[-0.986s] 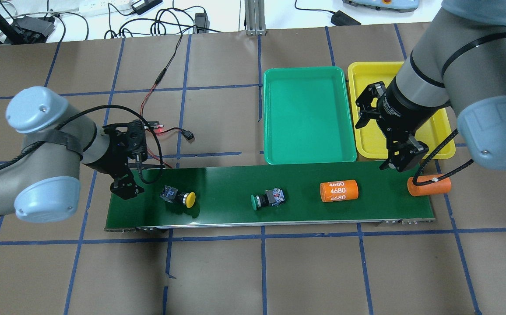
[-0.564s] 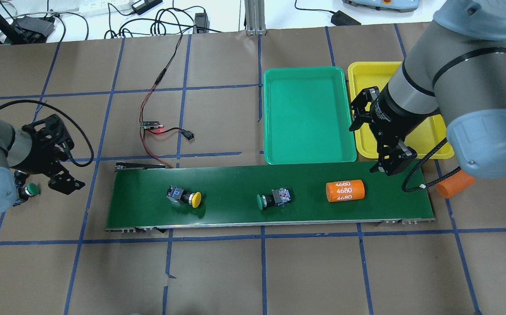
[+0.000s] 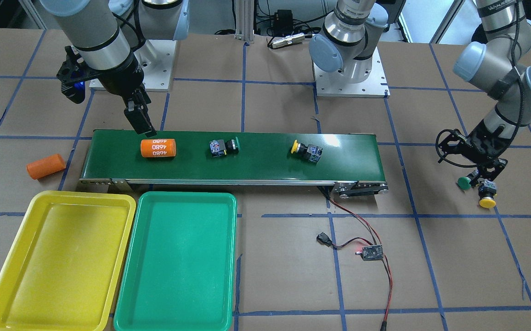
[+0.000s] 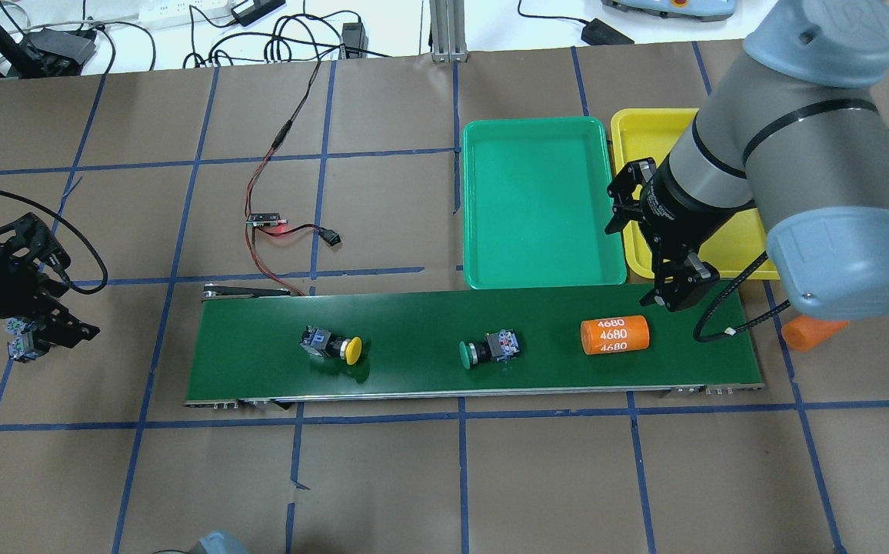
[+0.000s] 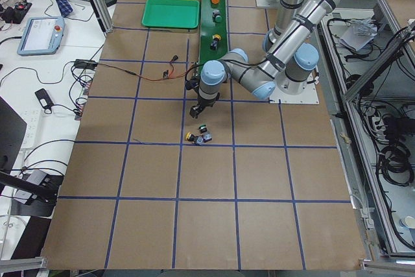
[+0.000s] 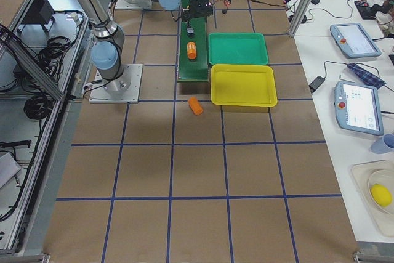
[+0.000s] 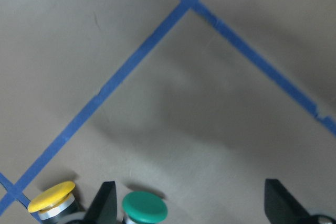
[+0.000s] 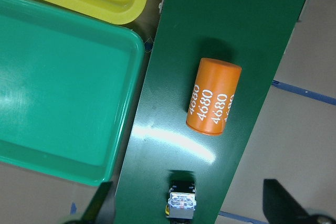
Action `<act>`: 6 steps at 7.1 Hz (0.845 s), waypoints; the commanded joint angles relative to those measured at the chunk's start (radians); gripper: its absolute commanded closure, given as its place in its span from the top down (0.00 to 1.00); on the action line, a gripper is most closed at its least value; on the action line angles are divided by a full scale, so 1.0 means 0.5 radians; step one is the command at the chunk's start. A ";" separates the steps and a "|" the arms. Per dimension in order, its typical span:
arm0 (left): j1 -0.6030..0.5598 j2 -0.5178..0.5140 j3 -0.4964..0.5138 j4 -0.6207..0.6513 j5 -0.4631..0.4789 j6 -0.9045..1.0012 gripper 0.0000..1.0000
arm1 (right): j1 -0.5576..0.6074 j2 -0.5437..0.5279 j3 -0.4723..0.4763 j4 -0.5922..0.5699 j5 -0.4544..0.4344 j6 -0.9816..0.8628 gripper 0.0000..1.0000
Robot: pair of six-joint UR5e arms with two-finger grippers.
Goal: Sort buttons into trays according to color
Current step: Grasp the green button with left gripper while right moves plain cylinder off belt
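Note:
Two buttons lie on the dark-green conveyor belt (image 4: 414, 323): a yellow-capped one (image 4: 334, 346) on the left and a green-capped one (image 4: 487, 350) in the middle. Two more lie on the paper off the belt's left end, a green one (image 3: 464, 183) and a yellow one (image 3: 487, 198). My left gripper (image 3: 481, 177) hovers open over them; in the left wrist view the green cap (image 7: 145, 206) sits just inside one finger and the yellow cap (image 7: 51, 204) outside it. My right gripper (image 4: 675, 292) is open and empty above the belt's far edge. The green tray (image 4: 537, 192) and yellow tray (image 4: 644, 146) hold nothing.
An orange cylinder marked 4680 (image 4: 615, 336) lies on the belt just left of my right gripper. A plain orange cylinder (image 4: 810, 332) lies on the paper off the belt's right end. A small circuit board with red and black wires (image 4: 268, 219) lies behind the belt's left end.
My left arm swung from the belt's left end out to the two buttons on the paper. The belt's items shifted right and the plain orange cylinder dropped off the end. My right gripper moved left.

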State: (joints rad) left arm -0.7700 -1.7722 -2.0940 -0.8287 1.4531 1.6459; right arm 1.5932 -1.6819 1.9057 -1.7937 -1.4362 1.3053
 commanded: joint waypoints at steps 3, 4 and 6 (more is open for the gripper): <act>0.172 -0.250 0.000 0.191 -0.004 0.279 1.00 | 0.004 0.011 0.036 0.001 -0.027 0.009 1.00; 0.169 -0.263 0.003 0.194 -0.007 0.297 0.81 | 0.004 0.014 0.054 0.010 -0.027 0.052 1.00; 0.156 -0.266 0.000 0.194 -0.004 0.316 0.28 | 0.004 0.011 0.173 0.004 -0.024 0.101 1.00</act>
State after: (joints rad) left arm -0.6881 -1.9027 -2.0927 -0.7326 1.4508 1.7977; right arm 1.5953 -1.6762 1.9604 -1.7902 -1.4487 1.3446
